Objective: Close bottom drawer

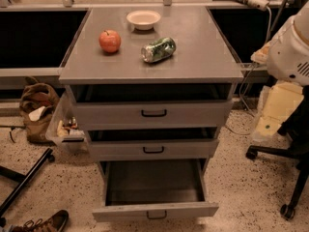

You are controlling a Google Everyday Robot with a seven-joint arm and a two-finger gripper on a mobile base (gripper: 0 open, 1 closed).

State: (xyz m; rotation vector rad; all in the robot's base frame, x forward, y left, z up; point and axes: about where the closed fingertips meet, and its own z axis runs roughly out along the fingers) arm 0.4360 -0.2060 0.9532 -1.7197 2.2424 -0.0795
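Observation:
The bottom drawer (154, 210) of the grey metal cabinet (149, 62) is pulled far out. Its inside is empty and its front carries a small black handle (157, 215). The two drawers above, the middle drawer (153, 149) and the top drawer (153, 113), stand out only slightly. My arm's white and cream shell (285, 66) is at the right edge, level with the cabinet top and apart from the cabinet. My gripper is in view at the right edge; it is open.
On the cabinet top lie a red apple (110, 40), a white bowl (143, 19) and a tipped can (158, 49). A brown bag (36, 111) and a clear bin (65, 127) sit left of the cabinet. An office chair base (285, 178) is at the right, a shoe (43, 223) at the bottom left.

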